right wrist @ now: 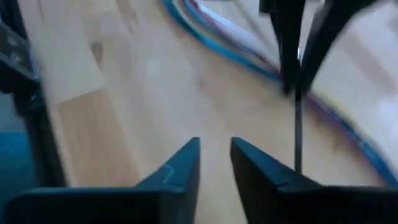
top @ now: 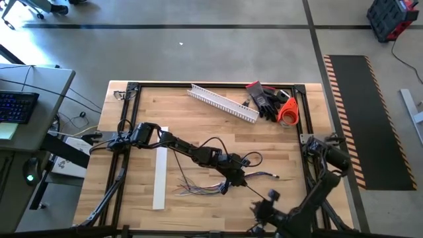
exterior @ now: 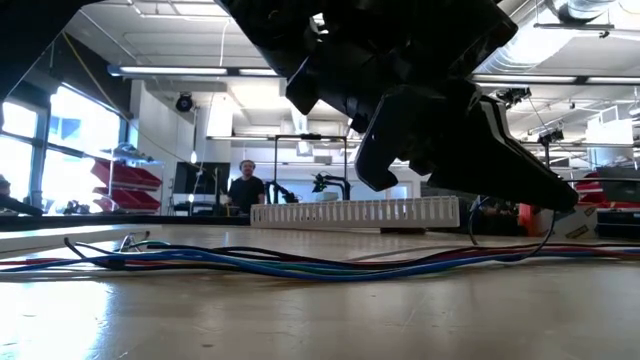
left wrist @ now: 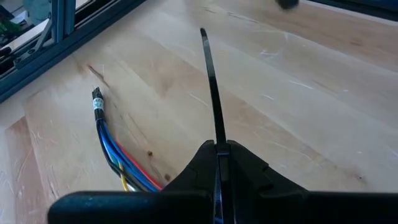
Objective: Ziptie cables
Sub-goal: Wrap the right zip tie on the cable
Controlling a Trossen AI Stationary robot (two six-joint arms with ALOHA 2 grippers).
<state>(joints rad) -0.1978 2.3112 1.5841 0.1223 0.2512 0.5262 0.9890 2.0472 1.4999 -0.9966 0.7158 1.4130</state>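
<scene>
My left gripper (left wrist: pixel 219 163) is pinched tight on a black zip tie (left wrist: pixel 211 87), whose stiff thin strap sticks straight out ahead of my fingertips, over bare wood. Just beside and below that gripper lie the cables (left wrist: pixel 115 155), blue, red and yellow strands running under my fingers, one ending in a small dark tip a little ahead. In the view from above, the cables (top: pixel 211 187) fan out near the front edge of the table (top: pixel 198 125), partly under my left gripper (top: pixel 236 177).

I judge them light, limp and slippery: they will slide and splay when nudged, so the hold should be at the middle, where the strands lie closest together, never at the loose ends. The tie itself looks springy and could slip sideways.

My right gripper (right wrist: pixel 215 158) has its fingers a little apart with nothing between them, low over the wood, short of the tie and the cables (right wrist: pixel 249 53) beyond.

The flat white strip lies to the left of both grippers, under my left arm; farther off, past both grippers, lie the white slotted channel (top: pixel 225 104), black gloves (top: pixel 266 99) and an orange tape roll (top: pixel 288 112).
</scene>
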